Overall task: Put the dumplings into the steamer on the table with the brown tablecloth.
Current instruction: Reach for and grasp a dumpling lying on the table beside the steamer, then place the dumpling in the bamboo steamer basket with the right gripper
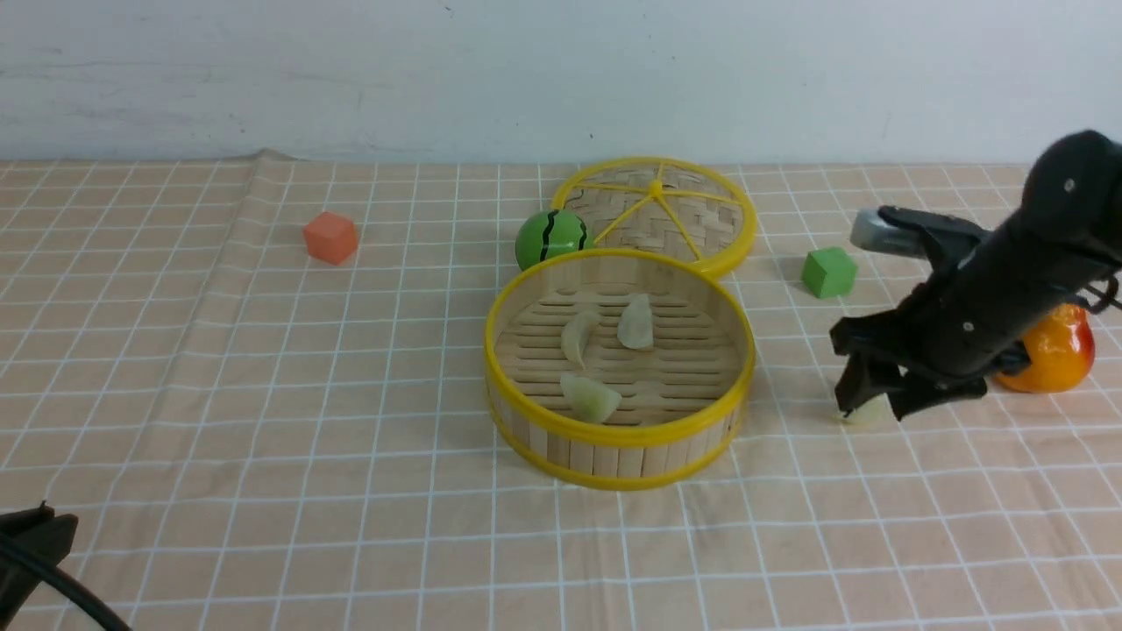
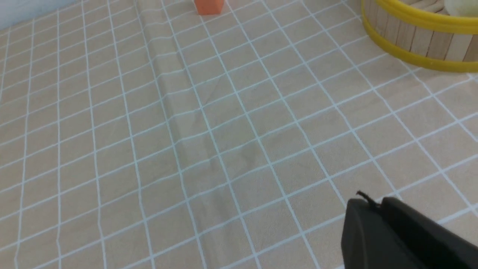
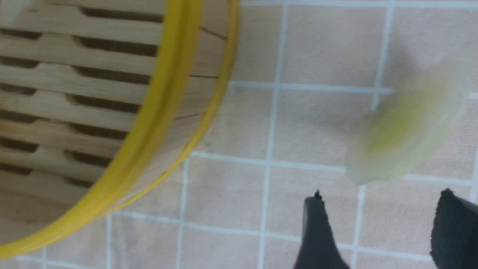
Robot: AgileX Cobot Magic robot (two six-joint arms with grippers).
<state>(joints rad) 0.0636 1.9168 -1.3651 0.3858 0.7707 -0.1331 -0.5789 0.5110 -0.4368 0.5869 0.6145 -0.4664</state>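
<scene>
Pale green, the last dumpling (image 1: 863, 412) lies on the table (image 1: 263, 421) at the tips of the right fingers (image 1: 855, 384), which stand spread and empty, the steamer (image 1: 614, 434) with three dumplings (image 1: 633, 322) to their left across open tablecloth (image 1: 793, 377). The left wrist view shows the left fingers (image 2: 392, 231) far from the steamer's wall (image 2: 410, 39); they are nearly closed. In the right wrist view the dumpling (image 3: 403, 127) sits ahead of the fingertips (image 3: 317, 226), not between them, so closing now could flick it away; the lift must clear the near yellow rim (image 3: 158, 112).
</scene>
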